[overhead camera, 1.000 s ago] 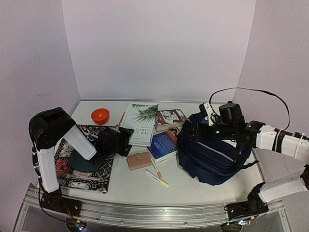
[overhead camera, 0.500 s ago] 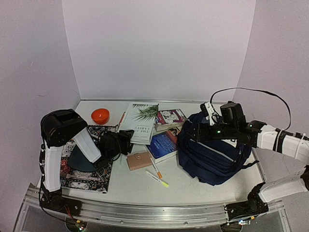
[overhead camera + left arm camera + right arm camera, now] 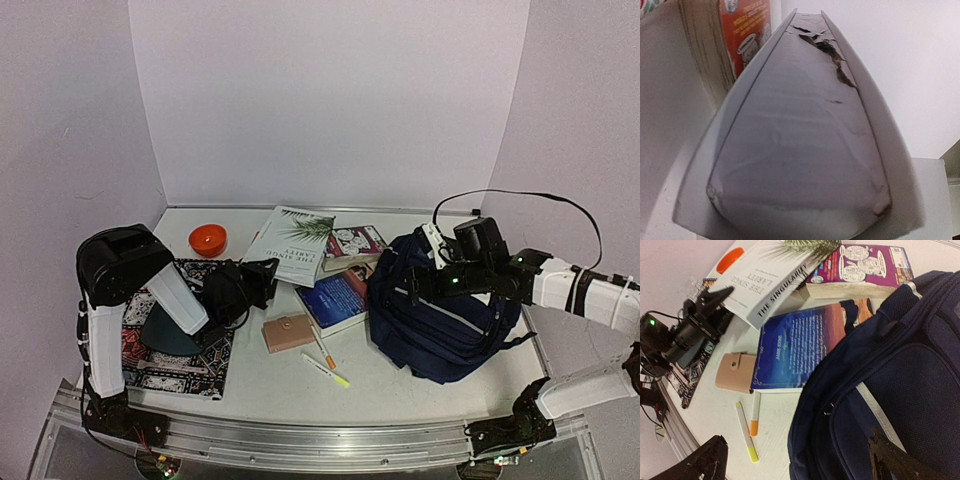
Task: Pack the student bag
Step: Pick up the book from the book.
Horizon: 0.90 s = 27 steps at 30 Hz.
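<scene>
The student bag [image 3: 450,320] is a navy backpack lying at the right of the table, and it fills the right half of the right wrist view [image 3: 900,380]. My right gripper [image 3: 425,287] hovers open just above the bag's left side [image 3: 797,462], holding nothing. A white book with a palm leaf on its cover [image 3: 296,238] lies at the back centre. My left gripper [image 3: 262,276] is shut on the book's near left corner, which is raised off the table [image 3: 715,296]. The white book [image 3: 800,140] fills the left wrist view and hides the fingers.
A blue book [image 3: 338,298], a purple comic-cover book [image 3: 352,243], a tan wallet [image 3: 288,332], an orange-tipped marker [image 3: 323,350] and a yellow highlighter [image 3: 327,371] lie between the arms. An orange bowl [image 3: 208,240] and a patterned mat [image 3: 170,355] are at the left.
My left gripper has closed on the white book's near corner and lifted it, tilting the book. My right gripper has dipped slightly over the bag, still open.
</scene>
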Tool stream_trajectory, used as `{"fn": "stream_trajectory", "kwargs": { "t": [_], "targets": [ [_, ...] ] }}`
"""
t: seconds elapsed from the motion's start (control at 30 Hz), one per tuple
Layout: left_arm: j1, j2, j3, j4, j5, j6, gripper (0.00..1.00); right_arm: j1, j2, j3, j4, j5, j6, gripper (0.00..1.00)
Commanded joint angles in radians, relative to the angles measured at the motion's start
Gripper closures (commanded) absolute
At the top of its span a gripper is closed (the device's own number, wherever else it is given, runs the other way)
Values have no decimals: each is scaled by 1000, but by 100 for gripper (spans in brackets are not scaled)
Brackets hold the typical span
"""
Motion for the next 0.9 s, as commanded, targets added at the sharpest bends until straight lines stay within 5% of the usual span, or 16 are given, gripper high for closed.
{"fn": "stream_trajectory", "kwargs": {
  "t": [0.0, 0.23, 0.67, 0.87],
  "targets": [
    [-7, -105, -26, 42, -8, 76, 68, -5, 3, 53, -184, 47, -77, 3],
    [-7, -185, -78, 42, 20, 132, 71, 1, 74, 110, -353, 43, -105, 12],
    [2, -381, -194, 20, 121, 215, 70, 66, 189, 105, -387, -17, -128, 26],
    [11, -455, -220, -52, 204, 228, 69, 67, 218, 127, -402, 23, -135, 43]
  ]
}}
